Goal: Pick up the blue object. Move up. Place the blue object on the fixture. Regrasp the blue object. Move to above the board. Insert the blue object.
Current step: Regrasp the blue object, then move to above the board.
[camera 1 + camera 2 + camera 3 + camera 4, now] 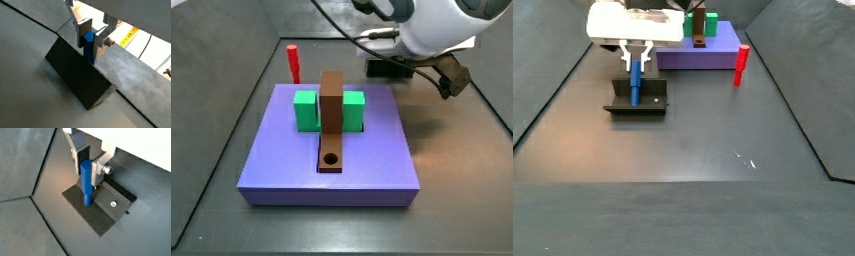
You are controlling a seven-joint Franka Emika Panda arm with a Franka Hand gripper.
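The blue object (87, 188) is a slim blue peg leaning at a slant, its lower end resting on the dark fixture (107, 208). My gripper (87, 173) is shut on the peg's upper end, one silver finger on each side. A wrist view from the other side shows the same peg (89, 40) against the fixture's dark wall (77, 75). In a side view the gripper (636, 65) hangs over the fixture (636, 103) with the peg (636, 80) between its fingers. The purple board (278, 160) lies apart from the fixture (389, 68), where the arm hides the peg.
On the board stand a green block (306, 110) and a brown bar (331, 125) with a round hole (331, 159). A red peg (291, 63) stands upright beside the board's far edge. Dark walls ring the floor.
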